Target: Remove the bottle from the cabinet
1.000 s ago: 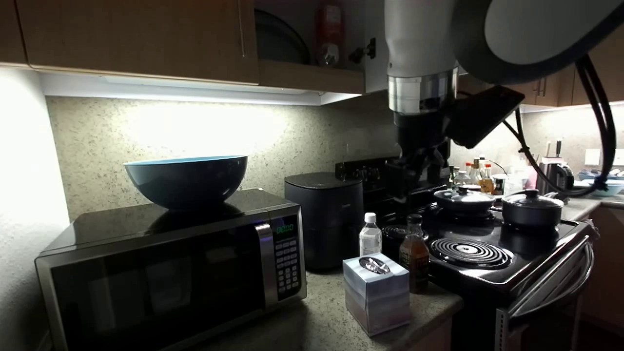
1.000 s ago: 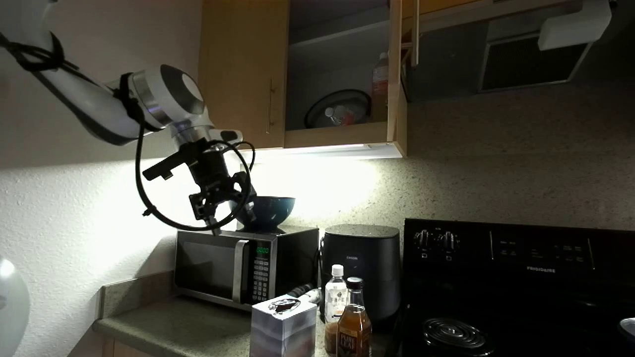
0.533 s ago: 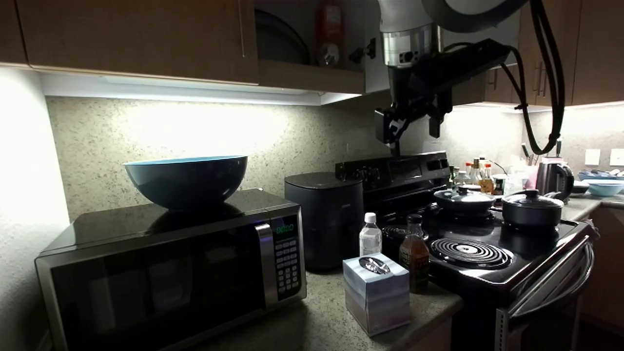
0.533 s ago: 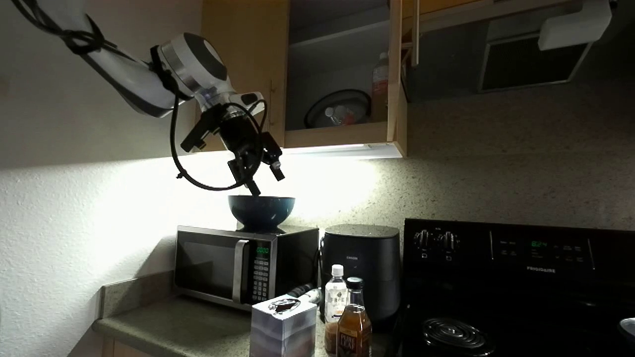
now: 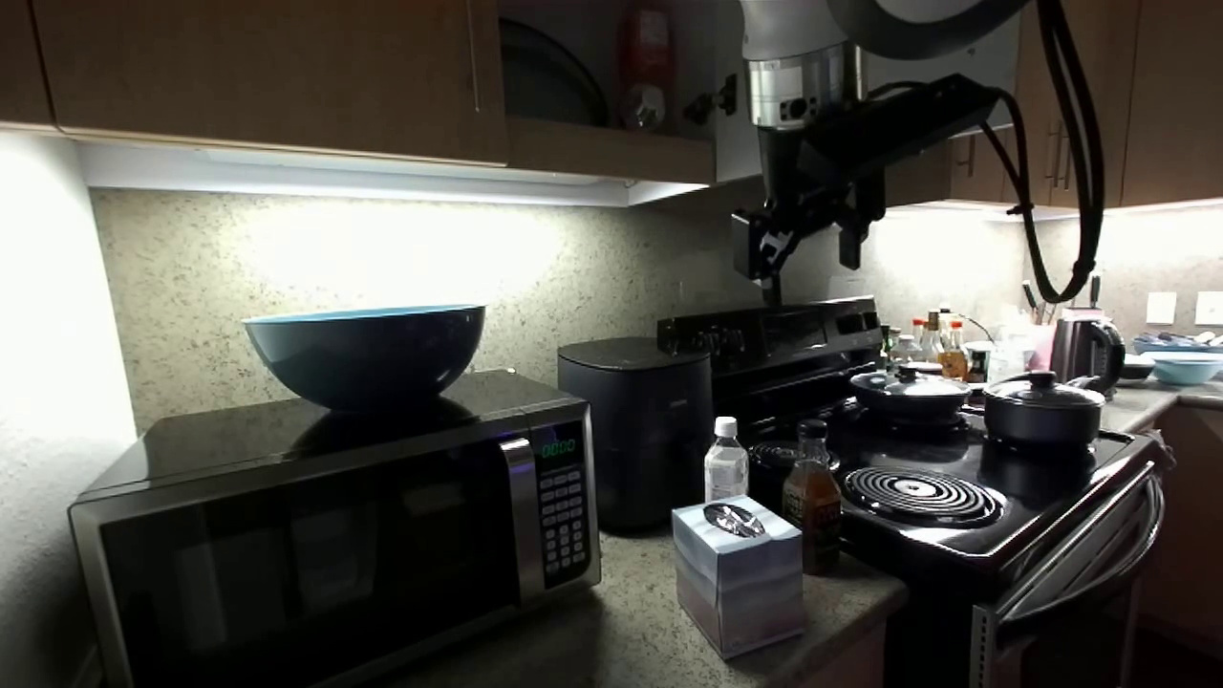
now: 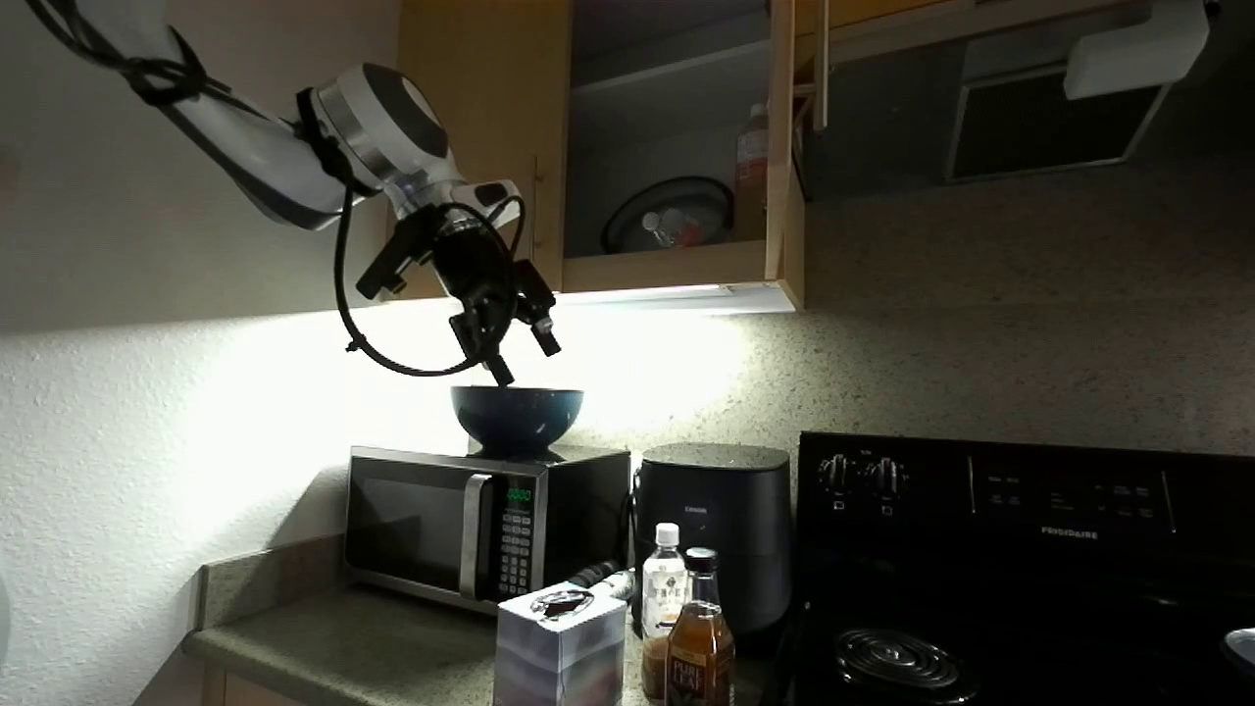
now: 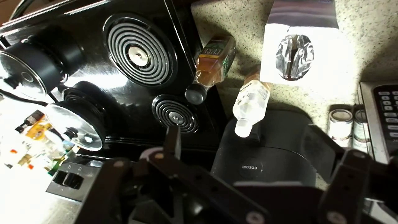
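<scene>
The brown wooden cabinet [image 6: 667,267] stands open on one side and also shows in an exterior view [image 5: 277,76]. Inside, a bottle with a reddish label and pale top [image 6: 752,157] stands upright at the right; its red body shows in an exterior view [image 5: 652,43]. A second bottle, with a white cap and reddish part [image 6: 677,229], lies on the same shelf, its end facing out in an exterior view [image 5: 644,107]. My gripper [image 6: 524,355] is open and empty, below cabinet level and outside it; it also shows in an exterior view [image 5: 810,271]. In the wrist view its fingers [image 7: 247,144] are wide apart. The wrist view shows neither cabinet bottle.
A dark round lid or plate [image 6: 627,211] leans behind the lying bottle. A bowl [image 6: 518,417] sits on the microwave [image 6: 412,520]. An air fryer [image 6: 716,539], tissue box [image 6: 559,647], clear bottle [image 6: 666,574] and brown bottle [image 6: 700,652] stand on the counter, beside the stove [image 5: 917,487].
Over the last second my gripper has risen and tilted, moving right in an exterior view toward the cabinet. In the last half second it has barely moved. The bottles have not moved.
</scene>
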`<act>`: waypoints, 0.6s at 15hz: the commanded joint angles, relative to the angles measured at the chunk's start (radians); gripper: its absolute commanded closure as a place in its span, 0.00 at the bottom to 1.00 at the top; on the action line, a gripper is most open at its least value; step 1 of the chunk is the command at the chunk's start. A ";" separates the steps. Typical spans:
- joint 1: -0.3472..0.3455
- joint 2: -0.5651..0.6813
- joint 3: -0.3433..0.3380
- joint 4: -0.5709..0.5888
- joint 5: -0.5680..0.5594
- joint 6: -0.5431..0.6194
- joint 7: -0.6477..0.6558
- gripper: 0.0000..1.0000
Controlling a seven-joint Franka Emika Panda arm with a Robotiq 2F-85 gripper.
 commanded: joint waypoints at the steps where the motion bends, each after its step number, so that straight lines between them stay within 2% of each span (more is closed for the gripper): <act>1: 0.018 0.082 -0.041 0.130 -0.029 -0.057 -0.060 0.00; 5: -0.002 0.219 -0.055 0.359 -0.127 -0.143 -0.082 0.00; 9: 0.020 0.384 -0.081 0.604 -0.262 -0.243 -0.058 0.00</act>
